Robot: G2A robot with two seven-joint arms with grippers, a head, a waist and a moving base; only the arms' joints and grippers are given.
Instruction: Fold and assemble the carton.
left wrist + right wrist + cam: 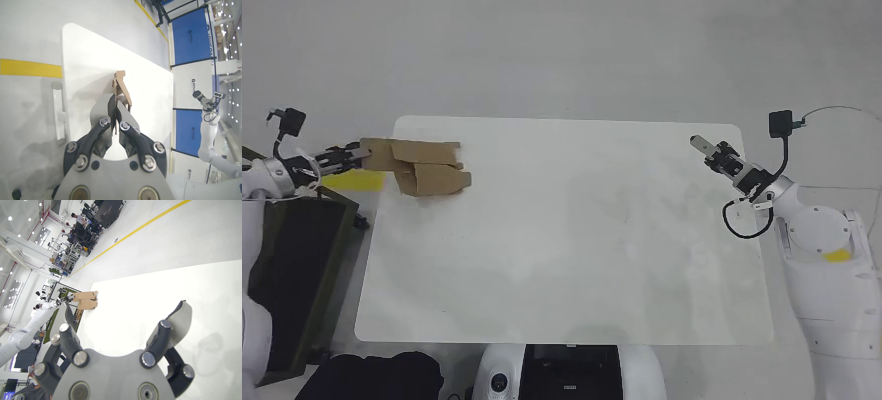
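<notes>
The carton [422, 165] was held in the air over the far left corner of the table [572, 250], a flat, partly folded brown piece with one end hanging out past the left edge. The left gripper [354, 153] was closed narrow on that overhanging end, pinching a thin edge of cardboard between its fingers. The right gripper [704, 144] was spread wide and held nothing, above the far right corner and well apart from the carton.

The main risk, as I judged it, was the grip itself. A pinch on one thin edge gives little control, so the carton could swing or sag, or the flap could crease or tear where the fingers bit. If the cardboard slipped free, the overhanging end might tip off the left edge toward the dark bin [302, 270] beside it. With the right gripper so far off, nothing braced the other end against a pull.

No print or label could be made out on the carton. The blue panels [191, 36] in the room behind carried dark lettering.
</notes>
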